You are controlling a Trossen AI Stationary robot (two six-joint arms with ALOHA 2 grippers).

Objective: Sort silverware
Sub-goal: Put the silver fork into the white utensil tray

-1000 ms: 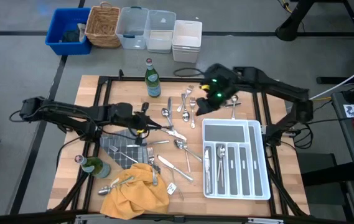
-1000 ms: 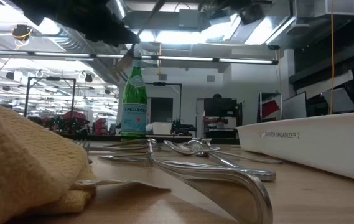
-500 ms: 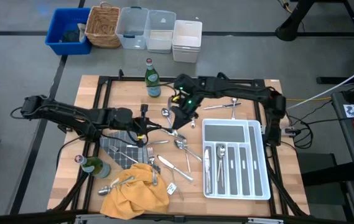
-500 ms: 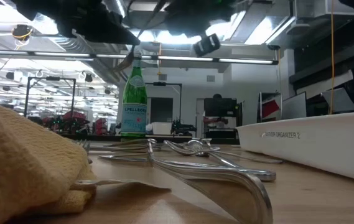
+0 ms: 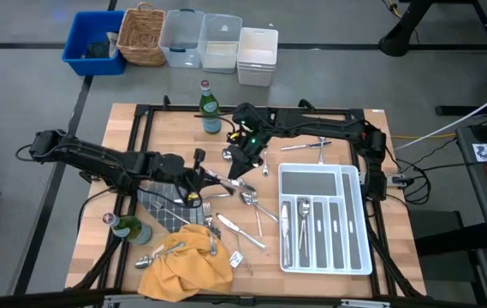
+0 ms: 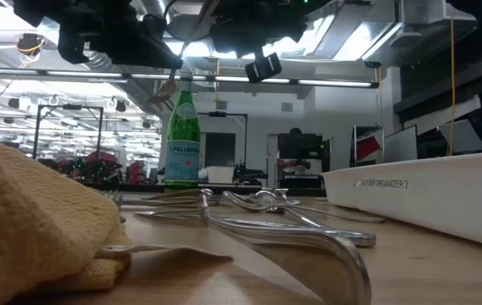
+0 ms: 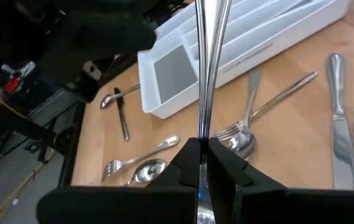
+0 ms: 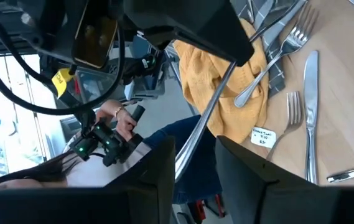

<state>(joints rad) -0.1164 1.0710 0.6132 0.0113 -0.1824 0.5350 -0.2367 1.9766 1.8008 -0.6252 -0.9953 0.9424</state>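
Note:
My left gripper (image 5: 198,175) hovers over the table's middle, shut on a slim silver piece of silverware (image 5: 219,177) that sticks out toward the table's right. My right gripper (image 5: 240,165) reaches in from the far right and is open. Its two fingers (image 8: 161,177) stand on either side of that piece's free end (image 8: 192,149); I cannot tell whether they touch it. More silverware (image 5: 252,205) lies loose on the wood. Several pieces lie in the white divided tray (image 5: 356,224). My left gripper pinches the piece's narrow shaft (image 7: 204,127) between its two fingers. The fingers come from the table's left, slanting a little down, and lie along the piece, which runs on straight past the fingertips. The piece is lifted clear of the table.
A green bottle (image 5: 210,109) stands at the far edge and another (image 5: 132,229) at the near left. A yellow cloth (image 5: 187,261) and a checked grey cloth (image 5: 168,205) lie near the left arm. Bins (image 5: 200,38) stand beyond the table. A person's hand (image 8: 117,118) shows beyond it.
My right gripper has swung from the far right toward the table's left and down, tipping over, until its fingers stand about the free end of the held piece. My left gripper has edged toward the near edge, the piece staying lifted clear.

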